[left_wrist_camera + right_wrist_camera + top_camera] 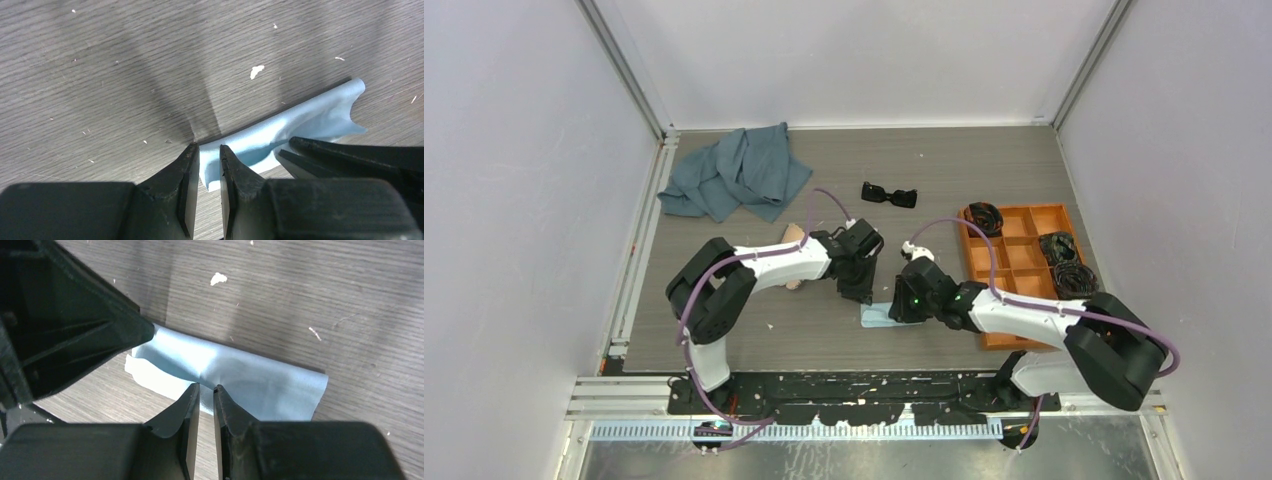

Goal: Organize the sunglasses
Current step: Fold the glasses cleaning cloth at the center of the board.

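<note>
The sunglasses (pixel 889 194), glossy black with dark lenses, lie on the table behind both arms, and neither gripper touches them. A small light blue cloth (pixel 876 318) lies near the front middle of the table. My left gripper (pixel 861 296) is down at the cloth's left end, its jaws nearly closed with the cloth's edge (pixel 250 145) lying loose beneath them (pixel 209 150). My right gripper (pixel 898 312) is slightly open, its tips at the cloth's near edge (pixel 260 380). The right gripper's fingers (pixel 350 152) show in the left wrist view.
An orange compartment tray (pixel 1027 214) stands on the right and holds black coiled bundles (pixel 984 216). A crumpled grey-blue towel (pixel 739 172) lies at the back left. A pale object (pixel 795 233) is partly hidden under the left arm. Walls close in both sides.
</note>
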You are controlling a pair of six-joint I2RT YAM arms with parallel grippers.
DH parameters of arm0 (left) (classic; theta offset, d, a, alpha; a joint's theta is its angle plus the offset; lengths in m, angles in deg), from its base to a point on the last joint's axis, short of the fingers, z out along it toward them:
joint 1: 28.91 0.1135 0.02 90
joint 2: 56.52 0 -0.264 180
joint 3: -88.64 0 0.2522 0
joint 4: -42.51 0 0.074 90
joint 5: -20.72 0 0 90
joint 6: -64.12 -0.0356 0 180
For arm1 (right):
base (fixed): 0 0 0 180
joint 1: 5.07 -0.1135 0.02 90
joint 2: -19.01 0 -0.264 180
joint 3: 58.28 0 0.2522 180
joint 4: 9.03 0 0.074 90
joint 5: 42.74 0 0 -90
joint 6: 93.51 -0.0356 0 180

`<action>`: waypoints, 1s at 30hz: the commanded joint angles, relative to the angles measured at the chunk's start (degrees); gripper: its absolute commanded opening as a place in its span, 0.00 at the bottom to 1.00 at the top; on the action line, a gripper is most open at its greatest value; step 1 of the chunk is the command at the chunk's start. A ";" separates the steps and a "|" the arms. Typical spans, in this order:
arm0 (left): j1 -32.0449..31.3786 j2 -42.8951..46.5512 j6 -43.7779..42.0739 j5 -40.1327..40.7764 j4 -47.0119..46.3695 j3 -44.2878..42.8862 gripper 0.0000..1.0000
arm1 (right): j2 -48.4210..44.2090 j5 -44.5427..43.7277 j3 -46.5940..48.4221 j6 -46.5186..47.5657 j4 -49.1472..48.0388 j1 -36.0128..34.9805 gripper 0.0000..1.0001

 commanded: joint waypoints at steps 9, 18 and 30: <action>0.47 -0.66 -1.07 -1.02 -0.36 -2.74 0.21 | -12.78 -2.58 -0.10 -1.24 8.58 -1.88 0.23; 0.38 5.67 -1.81 0.70 2.12 -3.59 0.24 | -16.63 -11.57 1.92 -3.04 14.05 -1.78 0.24; -7.67 15.21 13.32 8.67 9.13 4.58 0.35 | -20.41 -16.13 -0.36 -24.91 27.87 -1.84 0.27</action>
